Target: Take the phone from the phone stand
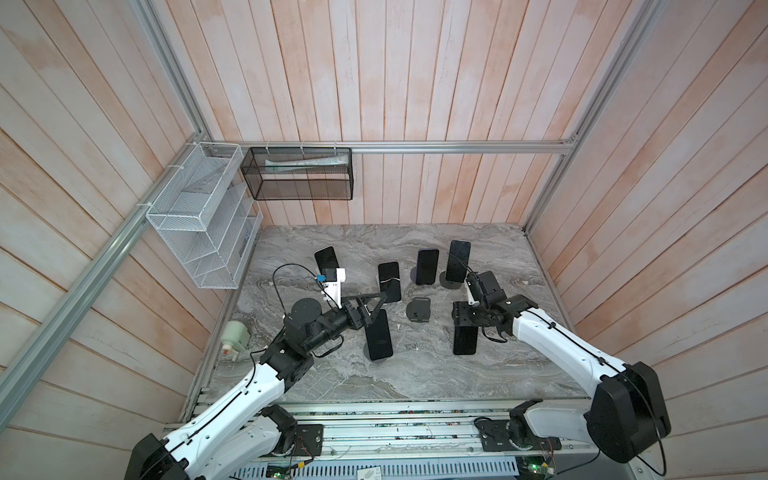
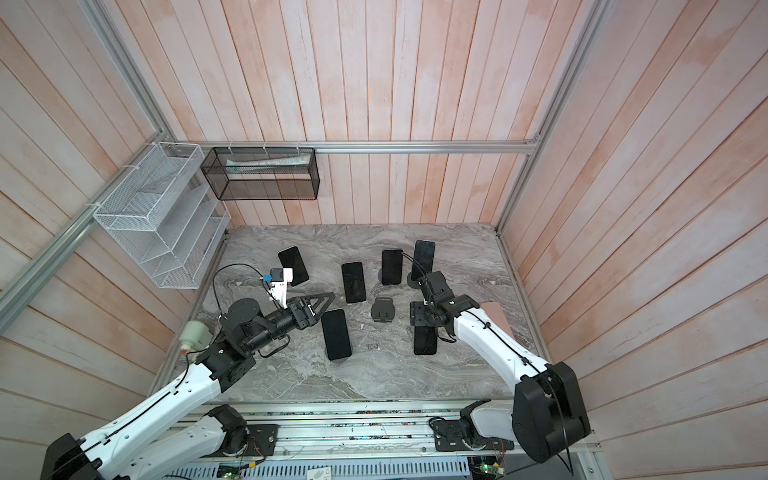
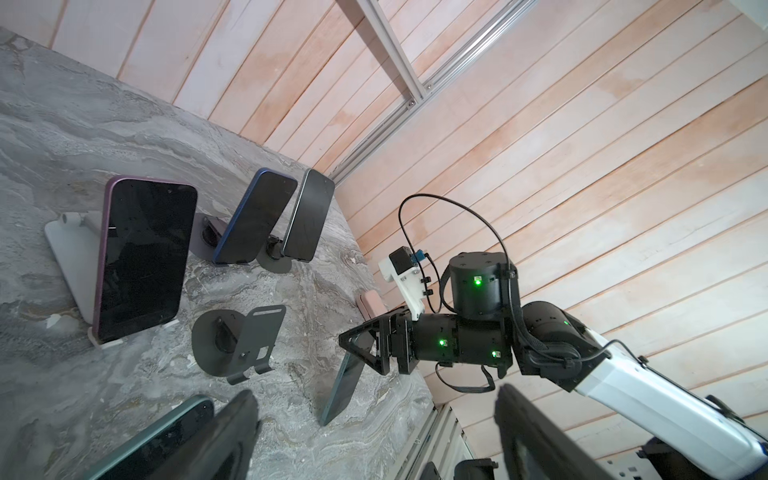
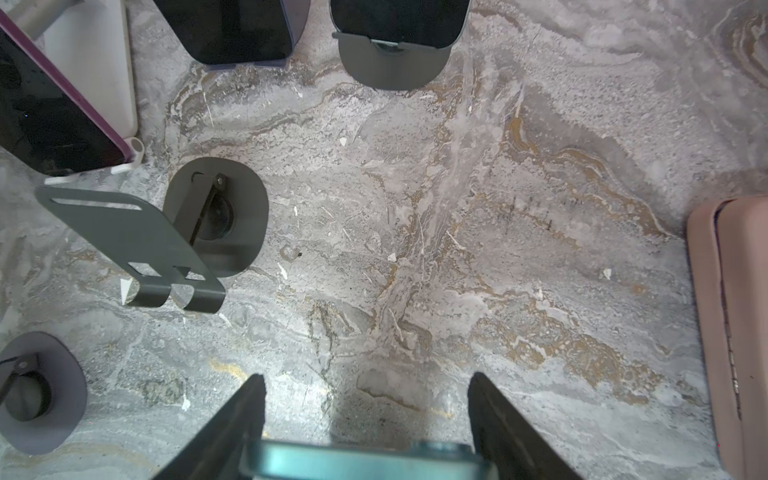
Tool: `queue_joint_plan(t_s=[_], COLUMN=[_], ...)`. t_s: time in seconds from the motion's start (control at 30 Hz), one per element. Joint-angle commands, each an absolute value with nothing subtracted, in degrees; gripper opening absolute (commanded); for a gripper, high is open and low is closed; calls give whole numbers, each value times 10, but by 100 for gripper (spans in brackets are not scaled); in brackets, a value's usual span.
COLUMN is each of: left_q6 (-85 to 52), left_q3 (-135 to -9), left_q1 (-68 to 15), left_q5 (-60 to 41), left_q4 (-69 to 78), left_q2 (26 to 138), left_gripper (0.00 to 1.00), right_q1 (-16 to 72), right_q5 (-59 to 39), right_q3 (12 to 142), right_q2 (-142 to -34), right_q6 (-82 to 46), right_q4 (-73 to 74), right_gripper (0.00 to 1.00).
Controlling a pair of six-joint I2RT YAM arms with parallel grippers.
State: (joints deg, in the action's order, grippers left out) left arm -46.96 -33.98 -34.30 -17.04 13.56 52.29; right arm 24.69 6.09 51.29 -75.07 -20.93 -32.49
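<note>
My right gripper is shut on a teal-edged phone, holding it by its upper end. The phone hangs tilted, its lower end close to the marble. An empty dark phone stand stands just left of it, apart from the phone. My left gripper is open, with nothing between its fingers. It hovers at the upper end of another dark phone that leans on a round stand.
Several more phones lean on stands at the back. A pink case lies at the right edge. A white-green object sits at the left edge. Wire baskets hang on the wall.
</note>
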Motion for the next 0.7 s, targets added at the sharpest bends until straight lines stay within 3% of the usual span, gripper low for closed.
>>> queue_joint_plan(t_s=[0.0,0.67], left_q6=[-468,-475], left_q3=[-331,-309], left_q1=[-345,-345], left_q5=[-135,-113], left_q4=[115,94], left_q2=[517,482], left_gripper=[91,91], right_q1=[243,233], right_q5=[64,47], right_q3=[534,521], right_q2=[-761,-847], right_q6=[-203,-217], right_q4=[-313,-247], right_gripper=[63,63])
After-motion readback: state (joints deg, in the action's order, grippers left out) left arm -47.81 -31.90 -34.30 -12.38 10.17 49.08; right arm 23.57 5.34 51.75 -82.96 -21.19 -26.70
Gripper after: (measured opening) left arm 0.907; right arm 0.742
